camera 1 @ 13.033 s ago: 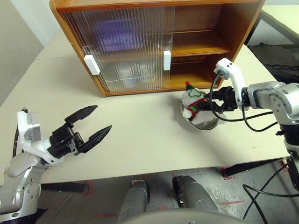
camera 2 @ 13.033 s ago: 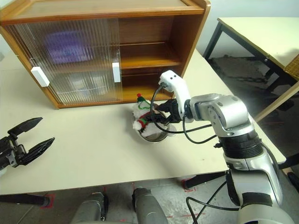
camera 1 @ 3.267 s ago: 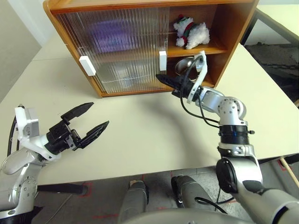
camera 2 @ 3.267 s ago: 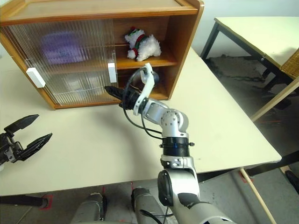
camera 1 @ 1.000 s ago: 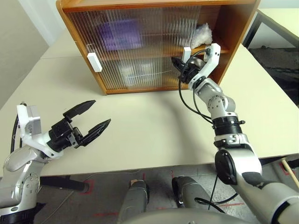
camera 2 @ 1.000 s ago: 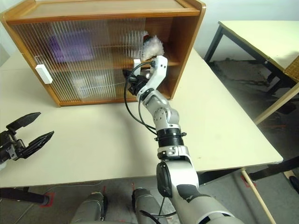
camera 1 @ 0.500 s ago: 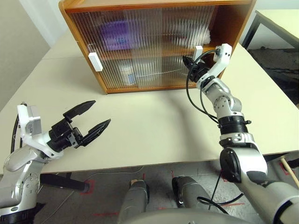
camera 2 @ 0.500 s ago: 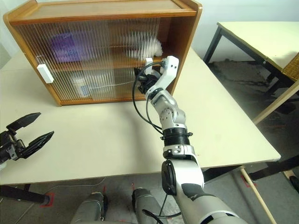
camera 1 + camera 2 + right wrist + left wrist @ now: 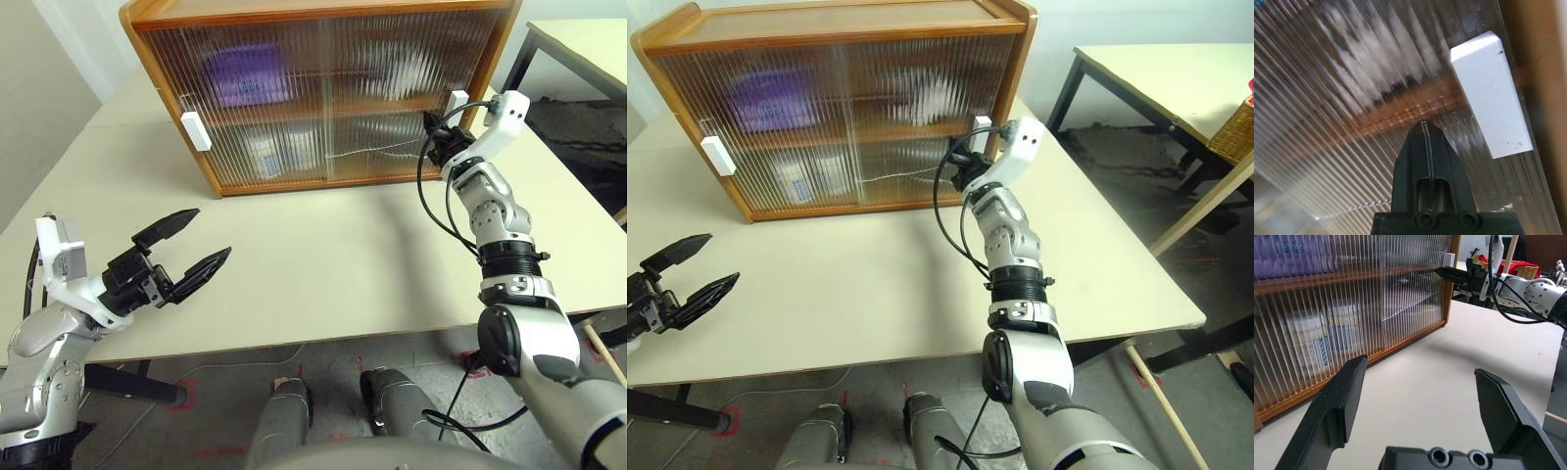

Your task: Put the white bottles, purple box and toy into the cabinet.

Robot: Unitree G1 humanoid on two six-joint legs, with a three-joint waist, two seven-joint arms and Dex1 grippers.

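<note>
Sliding right, the door handle is now lying at the cabinet's right edge, just beside the pressed-together right gripper; left gripper is staying spread.

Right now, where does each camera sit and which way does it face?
Left and right eye: on the head, looking down at the table and cabinet; both arms show.
Left wrist: looks past its open left gripper at the cabinet door.
Right wrist: its shut right gripper is up against the door by the white handle.
Shared: the cabinet.
</note>
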